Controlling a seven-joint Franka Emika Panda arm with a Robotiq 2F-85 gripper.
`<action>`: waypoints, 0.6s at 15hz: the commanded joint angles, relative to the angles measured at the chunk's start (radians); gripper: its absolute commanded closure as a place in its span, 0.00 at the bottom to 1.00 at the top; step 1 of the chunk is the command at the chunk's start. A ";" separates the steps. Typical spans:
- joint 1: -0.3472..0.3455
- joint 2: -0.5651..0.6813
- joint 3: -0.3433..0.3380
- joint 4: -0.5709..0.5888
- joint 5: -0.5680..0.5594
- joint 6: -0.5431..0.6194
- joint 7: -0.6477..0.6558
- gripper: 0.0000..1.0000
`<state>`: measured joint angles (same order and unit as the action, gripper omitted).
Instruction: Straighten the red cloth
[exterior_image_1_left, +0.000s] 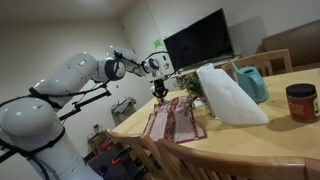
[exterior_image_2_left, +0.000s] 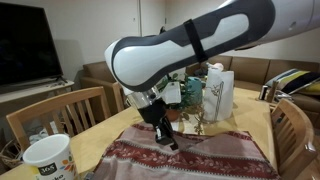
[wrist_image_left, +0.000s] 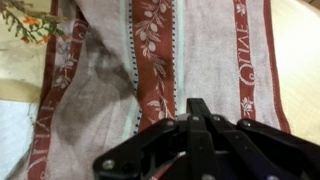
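Fabric fills the wrist view: the dull red-brown striped cloth (wrist_image_left: 150, 60) lies on the wooden table (exterior_image_1_left: 250, 140), puckered toward upper left. The black gripper (wrist_image_left: 197, 106), fingers pressed fully together at bottom centre, pinches nothing visible. Smoothing well likely means pressing lightly and dragging outward across those wrinkles.

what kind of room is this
Most likely a home dining and living room: a wooden dining table with wooden chairs, a large flat-screen TV by the wall, and a brown sofa behind.
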<state>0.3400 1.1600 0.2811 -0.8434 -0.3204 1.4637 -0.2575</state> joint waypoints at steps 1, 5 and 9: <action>-0.027 -0.180 0.012 -0.236 0.025 -0.020 0.107 1.00; -0.042 -0.294 0.021 -0.405 0.037 -0.015 0.152 1.00; -0.067 -0.371 0.015 -0.589 0.015 0.047 0.159 1.00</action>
<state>0.3096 0.8932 0.2933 -1.2356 -0.2961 1.4438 -0.1240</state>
